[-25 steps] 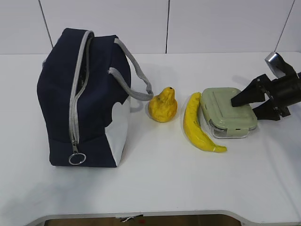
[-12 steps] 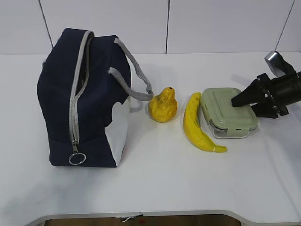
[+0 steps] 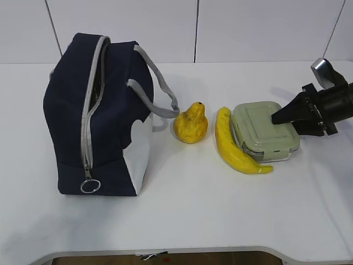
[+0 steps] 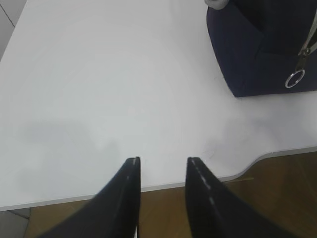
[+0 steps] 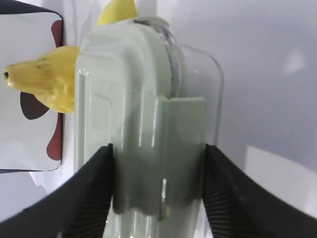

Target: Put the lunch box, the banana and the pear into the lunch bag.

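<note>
The navy lunch bag (image 3: 105,110) stands at the left, its grey zipper part open at the top; its corner and ring pull also show in the left wrist view (image 4: 257,44). The pear (image 3: 191,123) sits upright beside the bag's handle. The banana (image 3: 234,146) lies against the lunch box (image 3: 259,130), which has a sage-green lid. My right gripper (image 3: 284,124) comes in from the right and is shut on the box's right end. In the right wrist view the gripper (image 5: 158,148) has one finger against the lid and the other against the side of the lunch box (image 5: 148,99). My left gripper (image 4: 163,159) hangs open and empty over the table's front edge.
The table's front edge (image 4: 74,198) with its curved cut-out lies just below the left gripper. A white wall stands behind the table. The bag's grey strap handles (image 3: 160,94) hang towards the pear.
The right jaws have narrowed onto the lunch box. The box has shifted left and turned slightly, nudging the banana with it. The left gripper has not moved.
</note>
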Action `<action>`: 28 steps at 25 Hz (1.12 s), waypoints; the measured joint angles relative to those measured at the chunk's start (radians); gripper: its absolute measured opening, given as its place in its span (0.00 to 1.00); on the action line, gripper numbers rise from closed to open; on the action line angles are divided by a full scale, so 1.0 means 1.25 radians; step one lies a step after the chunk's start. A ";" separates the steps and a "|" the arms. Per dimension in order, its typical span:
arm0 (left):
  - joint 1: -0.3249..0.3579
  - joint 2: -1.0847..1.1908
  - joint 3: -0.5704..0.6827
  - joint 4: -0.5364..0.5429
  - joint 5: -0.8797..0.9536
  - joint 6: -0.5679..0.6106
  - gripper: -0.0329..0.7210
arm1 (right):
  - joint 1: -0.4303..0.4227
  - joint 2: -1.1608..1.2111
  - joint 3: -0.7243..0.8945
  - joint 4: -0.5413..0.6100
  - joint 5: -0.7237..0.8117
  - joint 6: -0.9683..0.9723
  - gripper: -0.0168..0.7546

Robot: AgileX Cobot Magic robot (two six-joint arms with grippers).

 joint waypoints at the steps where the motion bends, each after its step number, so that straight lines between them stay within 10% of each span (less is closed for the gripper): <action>1: 0.000 0.000 0.000 0.000 0.000 0.000 0.36 | 0.000 0.000 0.000 0.000 0.000 0.000 0.58; 28: 0.000 0.000 0.000 0.000 0.000 0.000 0.36 | 0.000 0.000 0.000 0.000 0.001 0.000 0.55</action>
